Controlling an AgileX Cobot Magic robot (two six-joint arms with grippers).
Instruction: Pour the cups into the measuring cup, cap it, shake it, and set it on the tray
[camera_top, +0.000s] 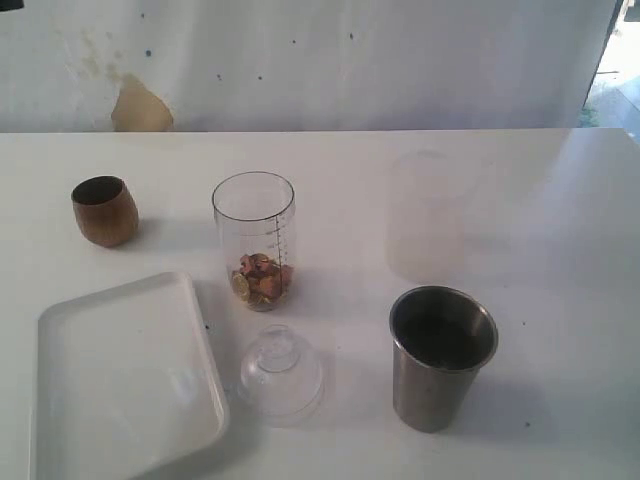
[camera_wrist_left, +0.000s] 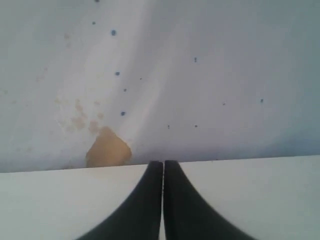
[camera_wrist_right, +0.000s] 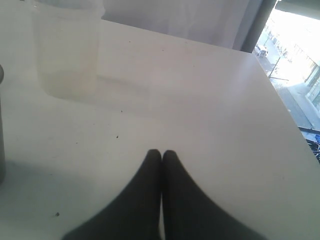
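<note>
The measuring cup stands upright mid-table with small brown and gold pieces at its bottom. Its clear dome cap rests on the table just in front of it. The brown wooden cup stands at the left, the steel tumbler at the front right, and the frosted plastic cup behind the tumbler. The white tray lies at the front left. Only a tip of my left arm shows in the exterior view. My left gripper is shut and empty, facing the back wall. My right gripper is shut and empty over bare table.
A stained white wall backs the table, with a tan patch at its foot. A sliver of the tumbler shows at the edge of the right wrist view. The table's right edge borders a bright window.
</note>
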